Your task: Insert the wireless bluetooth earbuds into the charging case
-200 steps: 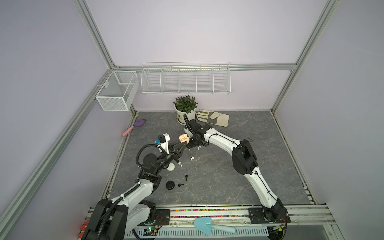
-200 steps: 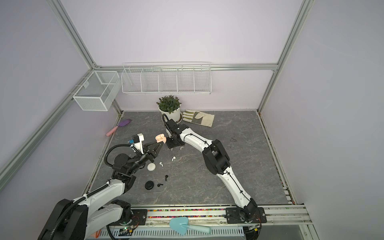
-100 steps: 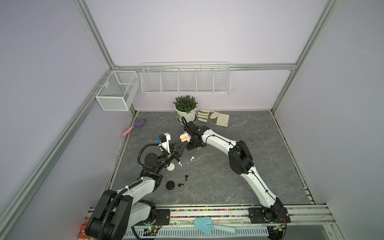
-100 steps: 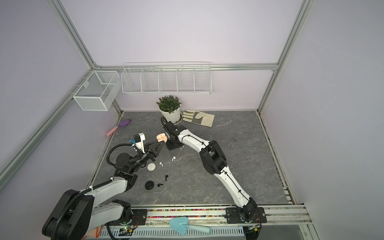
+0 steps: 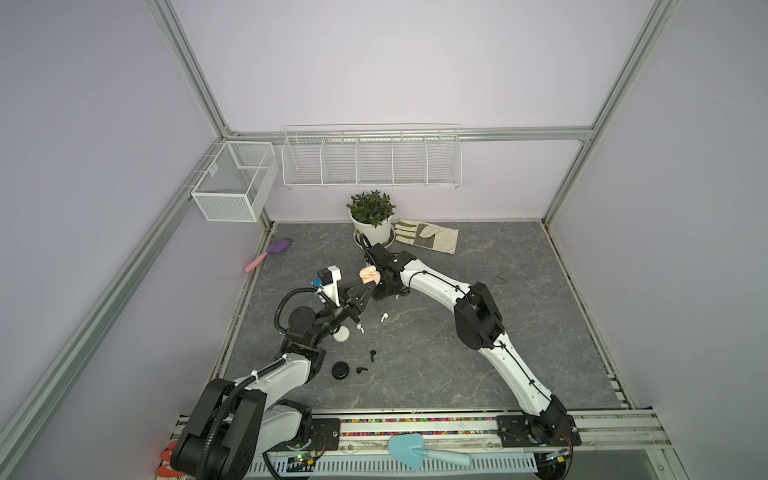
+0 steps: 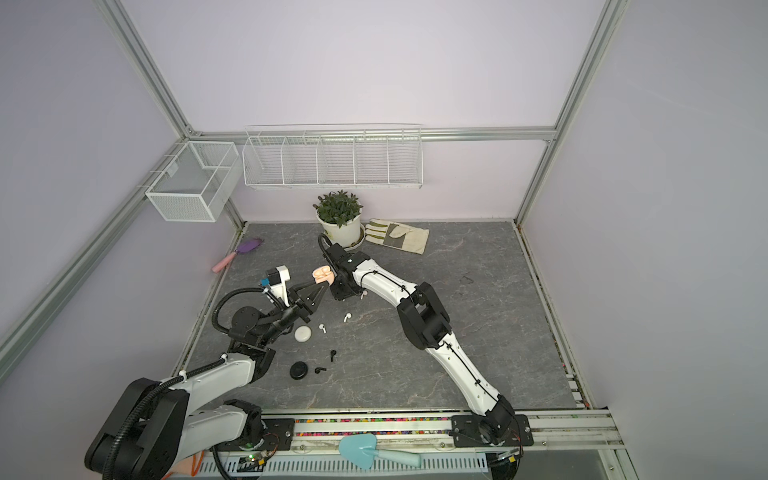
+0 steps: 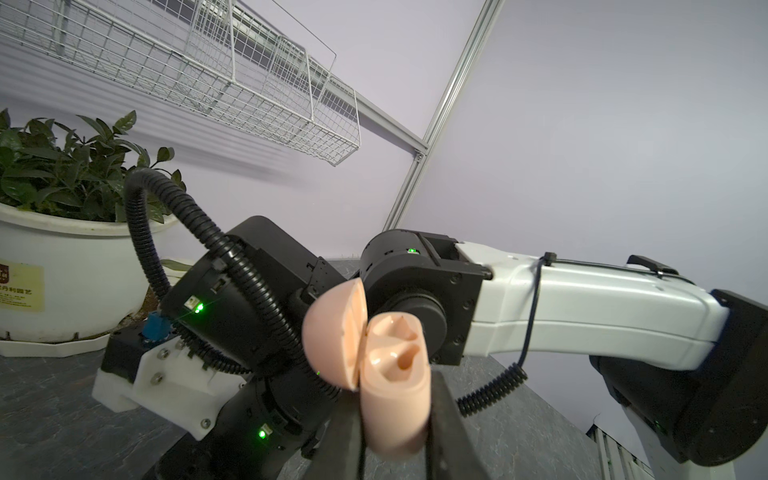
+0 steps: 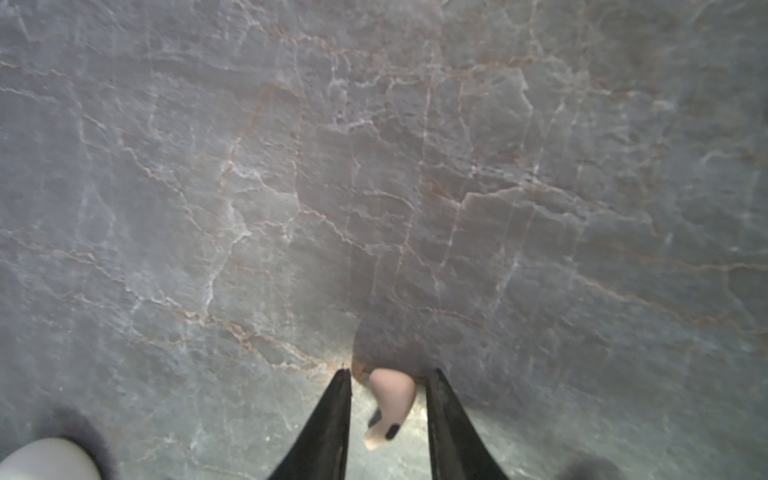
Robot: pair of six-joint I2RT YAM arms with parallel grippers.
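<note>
Dipping lower than a second ago, the right gripper (image 8: 388,371) narrows its still-parted jaws around a pale earbud (image 8: 390,399) on the table (image 8: 374,166), while the left gripper (image 7: 392,399) stays clenched on the open charging case (image 7: 395,365), raised alongside, ready to receive it.

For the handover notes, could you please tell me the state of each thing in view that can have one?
Pink charging case: lid open, slots look empty, held off the table.
Left gripper: shut on the pink charging case.
Right gripper: open, jaws either side of a pale earbud lying on the table.
White case: closed.
Black case: closed.
Two white earbuds: loose on the table.
Two black earbuds: loose on the table.
</note>
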